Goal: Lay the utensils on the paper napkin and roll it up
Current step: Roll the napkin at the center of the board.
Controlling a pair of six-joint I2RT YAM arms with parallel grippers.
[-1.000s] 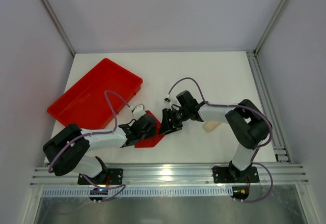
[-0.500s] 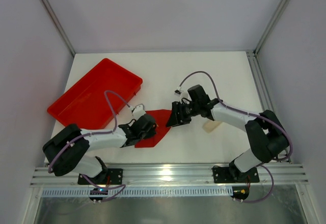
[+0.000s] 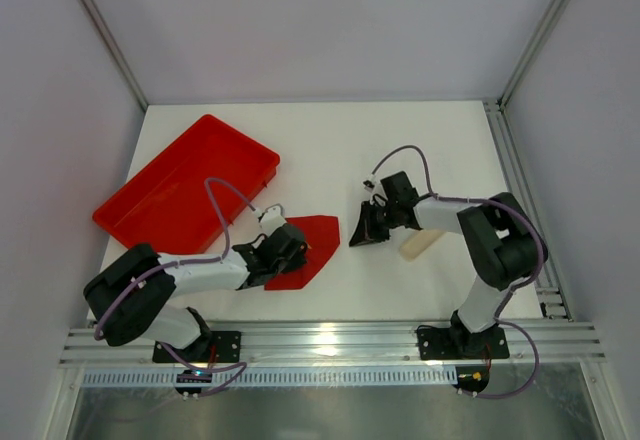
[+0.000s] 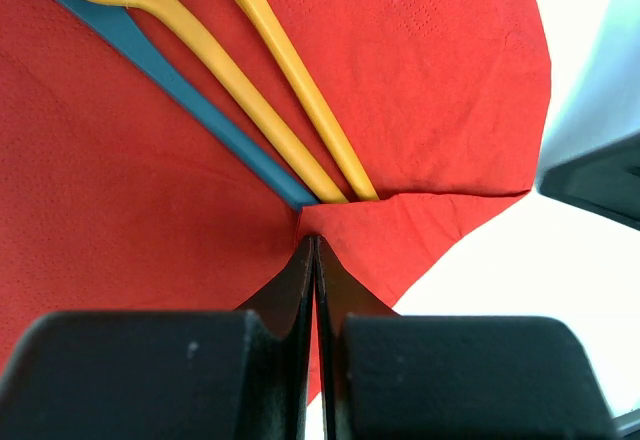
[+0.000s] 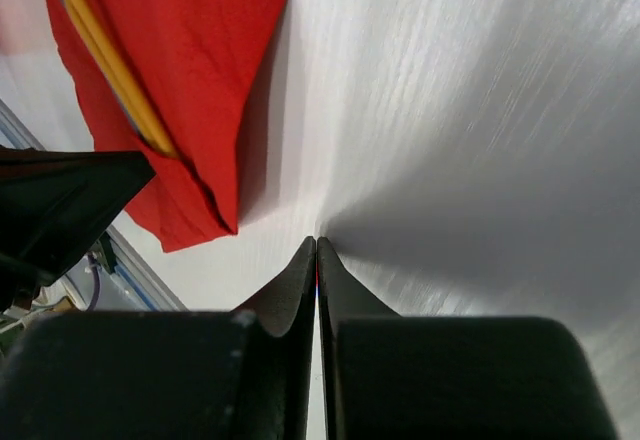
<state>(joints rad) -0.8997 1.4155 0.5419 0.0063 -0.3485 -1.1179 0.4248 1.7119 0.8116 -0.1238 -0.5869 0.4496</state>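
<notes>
The red paper napkin (image 3: 312,244) lies on the white table between the two arms. In the left wrist view two yellow utensils (image 4: 250,103) and a blue one (image 4: 170,85) lie side by side on the napkin (image 4: 430,80). Their handle ends disappear under a folded-over corner. My left gripper (image 4: 313,240) is shut on that fold, near the napkin's middle. My right gripper (image 3: 362,234) stands a little to the right of the napkin, shut on nothing above the bare table (image 5: 317,245). Its wrist view shows the napkin (image 5: 190,50) and a yellow handle (image 5: 110,60) at upper left.
A large red tray (image 3: 185,185) with a raised rim sits at the back left, close behind the left arm. A pale tan object (image 3: 419,246) lies on the table beside the right forearm. White walls and metal rails frame the table.
My right gripper let go of the napkin's right edge, drew away to the right and closed. The napkin's right part now lies spread on the table. The left gripper kept its hold.
</notes>
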